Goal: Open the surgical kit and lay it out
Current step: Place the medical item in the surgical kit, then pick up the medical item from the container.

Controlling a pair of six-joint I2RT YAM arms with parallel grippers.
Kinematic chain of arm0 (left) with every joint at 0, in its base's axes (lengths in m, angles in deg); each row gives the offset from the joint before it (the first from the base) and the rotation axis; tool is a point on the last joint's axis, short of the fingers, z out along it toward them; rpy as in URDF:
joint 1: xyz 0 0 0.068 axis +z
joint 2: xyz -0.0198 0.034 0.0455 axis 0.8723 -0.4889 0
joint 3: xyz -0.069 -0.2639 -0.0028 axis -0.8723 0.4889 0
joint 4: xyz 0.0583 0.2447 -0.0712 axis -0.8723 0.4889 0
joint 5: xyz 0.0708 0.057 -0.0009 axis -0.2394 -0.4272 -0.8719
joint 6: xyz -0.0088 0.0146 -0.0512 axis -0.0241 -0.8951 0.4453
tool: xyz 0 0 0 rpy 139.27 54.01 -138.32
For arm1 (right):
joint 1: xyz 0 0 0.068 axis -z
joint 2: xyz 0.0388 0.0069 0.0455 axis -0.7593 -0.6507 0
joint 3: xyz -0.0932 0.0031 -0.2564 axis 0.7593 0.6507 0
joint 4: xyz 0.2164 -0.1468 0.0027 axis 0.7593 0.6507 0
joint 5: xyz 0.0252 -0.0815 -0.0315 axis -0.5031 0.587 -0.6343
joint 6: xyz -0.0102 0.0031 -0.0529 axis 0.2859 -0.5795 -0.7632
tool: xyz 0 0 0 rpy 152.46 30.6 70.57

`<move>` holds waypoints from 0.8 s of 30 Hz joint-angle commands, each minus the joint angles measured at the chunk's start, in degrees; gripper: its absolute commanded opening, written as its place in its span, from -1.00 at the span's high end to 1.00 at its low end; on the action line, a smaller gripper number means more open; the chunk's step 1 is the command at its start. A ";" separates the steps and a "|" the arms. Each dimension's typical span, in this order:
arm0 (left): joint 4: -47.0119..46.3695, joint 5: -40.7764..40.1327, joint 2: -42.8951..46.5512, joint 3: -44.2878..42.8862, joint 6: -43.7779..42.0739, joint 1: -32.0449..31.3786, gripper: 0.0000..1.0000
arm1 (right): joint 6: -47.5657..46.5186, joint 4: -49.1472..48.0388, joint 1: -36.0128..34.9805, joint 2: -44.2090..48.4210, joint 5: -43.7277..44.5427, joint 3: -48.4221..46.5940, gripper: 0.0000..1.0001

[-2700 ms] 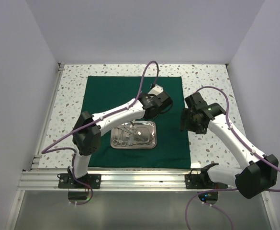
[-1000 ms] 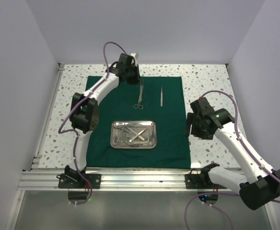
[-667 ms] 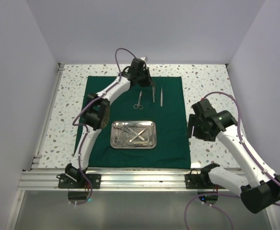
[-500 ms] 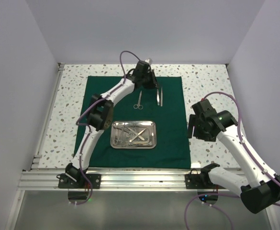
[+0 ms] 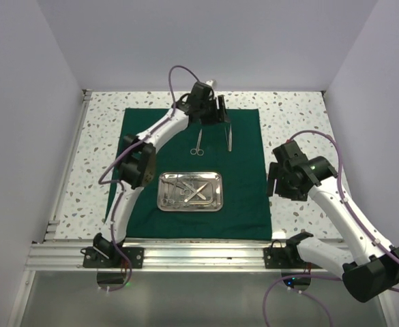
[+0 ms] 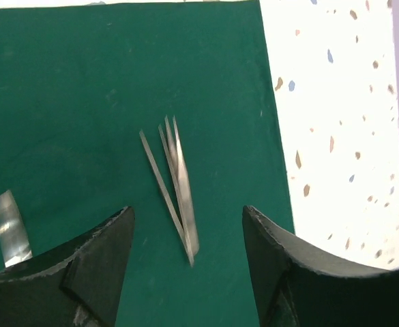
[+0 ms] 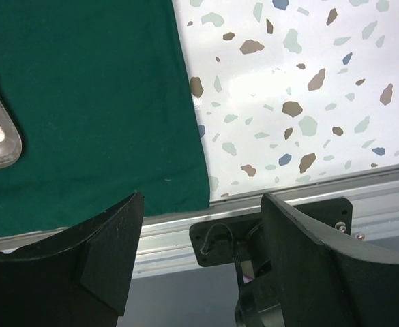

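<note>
- Seeing the dark green cloth spread flat on the speckled table.
- Steel tray sits near-centre on the cloth, with instruments inside.
- Scissor-like forceps lie on the cloth beyond the tray.
- My left gripper hovers over the tweezers, jaws wide apart, holding nothing.
- My right gripper hangs over the cloth's right edge, jaws spread, empty.

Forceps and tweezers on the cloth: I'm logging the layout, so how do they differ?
The forceps have ring handles at the near end; the tweezers are plain straight strips. The forceps lie left, nearer the middle of the green cloth; the tweezers lie nearer its right edge, under the open left gripper. Both are slim, silver and rest on that cloth beyond the tray.
</note>
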 commanded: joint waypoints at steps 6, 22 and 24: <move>10.33 -9.36 25.57 26.64 -22.85 -2.92 -0.31 | 1.72 -2.67 -0.24 0.38 -0.31 -0.48 -0.47; 9.98 -14.65 44.05 54.80 -25.85 -11.18 -0.22 | 2.60 -5.66 -0.16 -1.47 -2.33 -0.13 -0.47; 9.81 -14.12 44.14 54.81 -25.59 -12.06 -0.21 | 2.52 -5.48 -0.24 -1.38 -2.24 -0.13 -0.47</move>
